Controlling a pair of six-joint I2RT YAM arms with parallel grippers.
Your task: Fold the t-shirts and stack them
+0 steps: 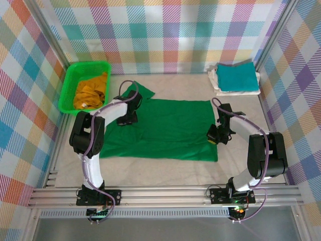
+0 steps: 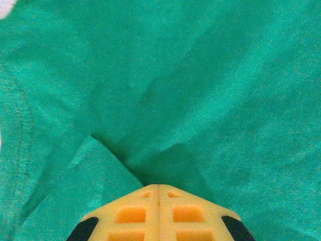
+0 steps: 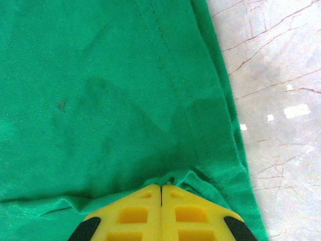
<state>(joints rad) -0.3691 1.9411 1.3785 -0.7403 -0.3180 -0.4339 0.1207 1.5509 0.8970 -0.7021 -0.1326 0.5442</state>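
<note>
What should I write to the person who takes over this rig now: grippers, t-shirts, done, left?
Left gripper: jaws shut, pinching the green cloth t-shirt near its sleeve end.
Right gripper: jaws shut on its hemmed edge.
That shirt lies spread on the table, unfolded.
Done: folded teal t-shirt stacked on folded white t-shirt, far right corner.
Left: fold the green one, then the crumpled mustard yellow t-shirt in the bright green plastic basket; stack both.

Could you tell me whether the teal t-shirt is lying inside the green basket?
No, the teal t-shirt sits folded on the white t-shirt at the far right, while the basket holds the mustard yellow t-shirt.
</note>
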